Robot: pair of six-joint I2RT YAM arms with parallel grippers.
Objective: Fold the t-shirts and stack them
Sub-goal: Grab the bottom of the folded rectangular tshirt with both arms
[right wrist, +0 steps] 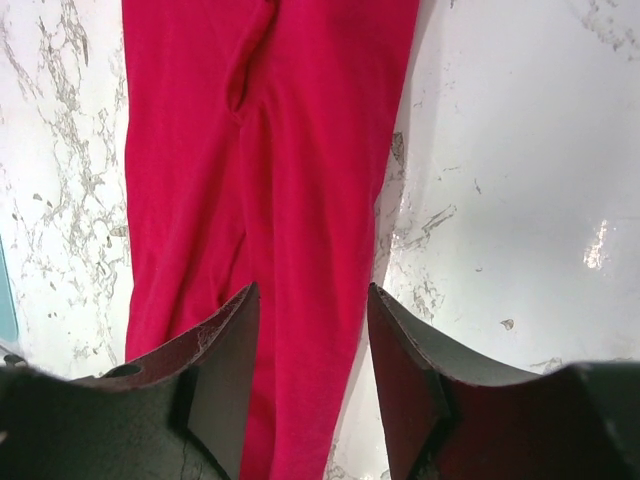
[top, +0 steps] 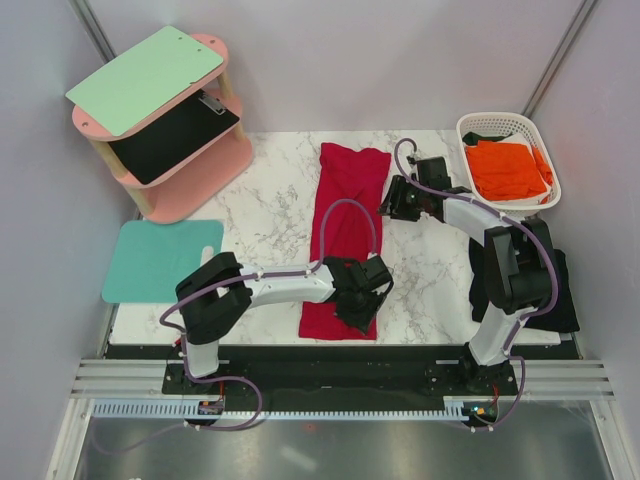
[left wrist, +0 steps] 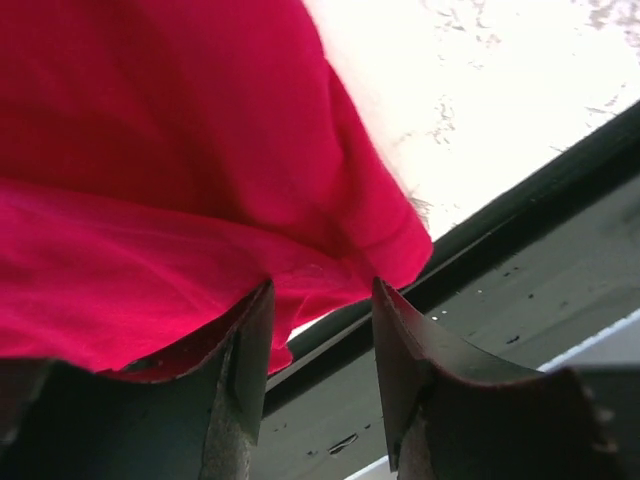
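Observation:
A crimson red t-shirt (top: 345, 215) lies as a long narrow strip down the middle of the marble table. My left gripper (top: 358, 302) hovers over its near right corner. In the left wrist view the red cloth (left wrist: 150, 150) fills the upper left, and its hem reaches the tips of my left gripper (left wrist: 322, 285), whose jaws stand apart. My right gripper (top: 392, 205) sits at the strip's far right edge; my right gripper (right wrist: 312, 288) is open astride that edge of the shirt (right wrist: 300, 150). An orange t-shirt (top: 505, 168) fills the basket. A black t-shirt (top: 565, 290) lies beside the right arm.
A white basket (top: 500, 117) stands at the back right. A pink three-tier shelf (top: 190, 195) at the back left carries a mint-green board (top: 145, 75). A teal mat (top: 160, 258) lies left of the table. The table's dark near edge (left wrist: 520, 200) runs just past the shirt's corner.

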